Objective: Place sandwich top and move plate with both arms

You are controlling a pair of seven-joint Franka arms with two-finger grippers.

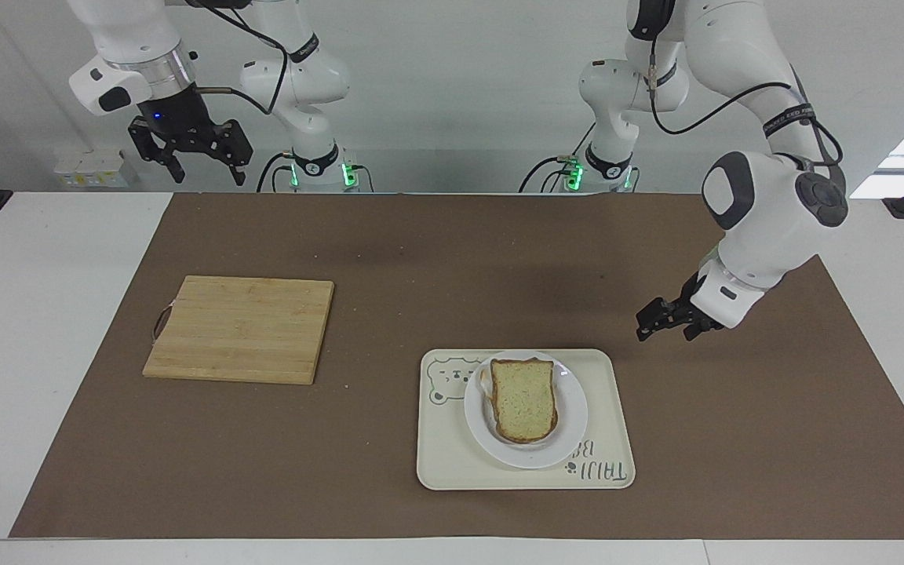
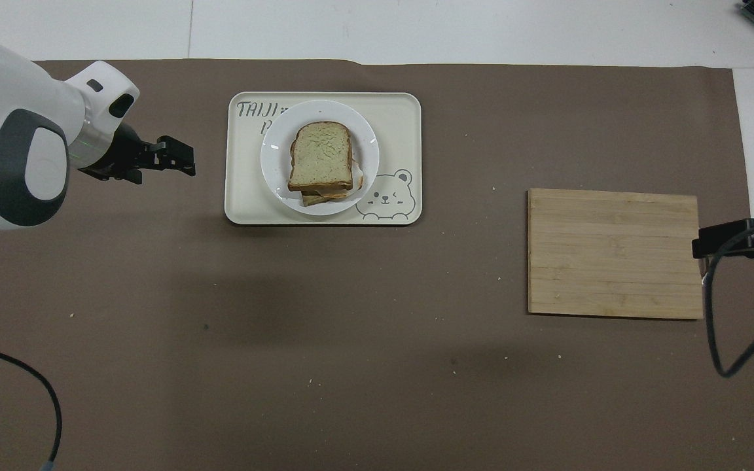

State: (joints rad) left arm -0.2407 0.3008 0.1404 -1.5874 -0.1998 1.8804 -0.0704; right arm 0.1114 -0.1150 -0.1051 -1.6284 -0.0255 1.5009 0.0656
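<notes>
My left gripper (image 1: 648,323) is up in the air over the brown mat (image 1: 452,259), jaws open and holding nothing. Beside it, toward the right arm's end, is the cream tray (image 1: 452,463) with the plate (image 1: 570,428) on it. The sandwich top (image 1: 524,397) lies on the stack in the plate. My right gripper (image 1: 199,166) waits high above the table edge, open and empty, over nothing near the wooden board (image 1: 240,328).

- You see the sandwich top (image 1: 524,398) (image 2: 321,156), a pale tan slice with brown crust, lying flat on the stacked sandwich, rounded end pointing away from the robots.
- You find the plate (image 1: 574,428) (image 2: 275,157), small, round and white, resting on the cream tray, carrying that stack.
</notes>
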